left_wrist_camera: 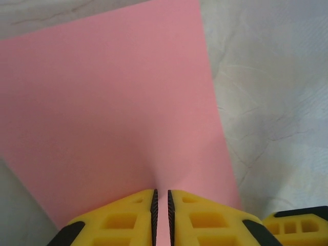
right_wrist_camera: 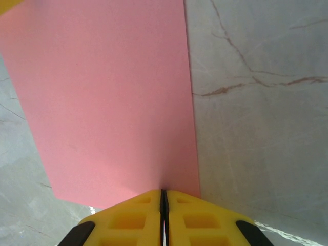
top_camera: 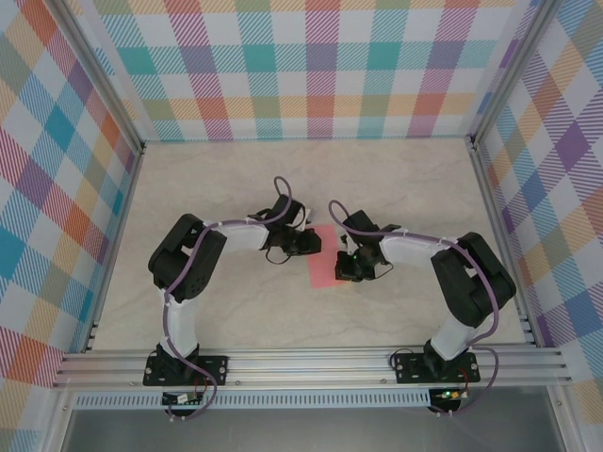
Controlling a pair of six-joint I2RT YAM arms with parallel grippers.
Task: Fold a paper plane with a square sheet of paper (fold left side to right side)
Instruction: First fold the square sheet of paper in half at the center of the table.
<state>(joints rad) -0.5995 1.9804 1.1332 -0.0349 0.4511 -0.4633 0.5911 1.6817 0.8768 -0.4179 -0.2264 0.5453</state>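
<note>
Top external: paper (top_camera: 323,256), pink, centre frame on table (top_camera: 236,188), between both grippers; shows as an upright strip, not a square. Left gripper (top_camera: 306,243): in left wrist view, jaws a slit apart, pink sheet seen through the gap. Right gripper (top_camera: 350,267): jaws closed at the paper's edge; hold cannot be told. Progress, judged: first half-fold apparently made; no dart shape; later folds outstanding.

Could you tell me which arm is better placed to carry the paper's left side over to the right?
Probably left. The left gripper is over the paper near its left edge, pink showing in the gap. The right gripper sits shut at the opposite edge, better suited to anchoring.
</note>
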